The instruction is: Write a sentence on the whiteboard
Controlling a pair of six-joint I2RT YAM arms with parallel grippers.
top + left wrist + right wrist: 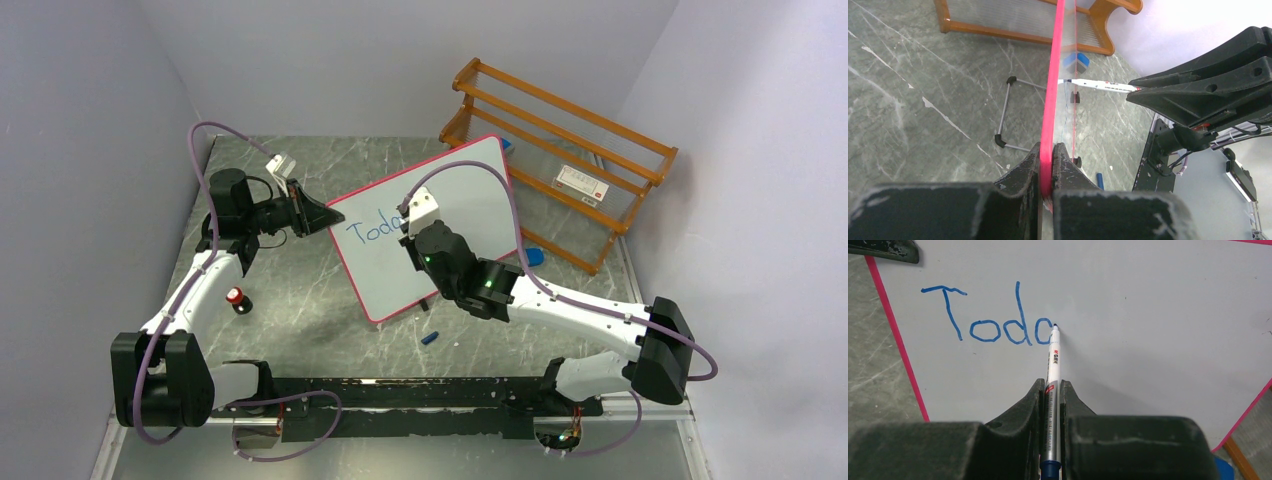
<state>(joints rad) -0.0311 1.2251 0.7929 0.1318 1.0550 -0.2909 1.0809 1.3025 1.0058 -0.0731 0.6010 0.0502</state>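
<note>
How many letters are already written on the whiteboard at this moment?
4. They stand in one row near one edge of the whiteboard: T, o, d, then an unfinished fourth letter at the tip of the marker. The right wrist view shows none hidden.

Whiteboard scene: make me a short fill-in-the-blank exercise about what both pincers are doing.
The left pincer is shut on the whiteboard's ____ rim.
The right pincer is shut on a marker writing in ____ ink.
The sentence so far starts with capital ____.
Missing: pink; blue; T.
</note>
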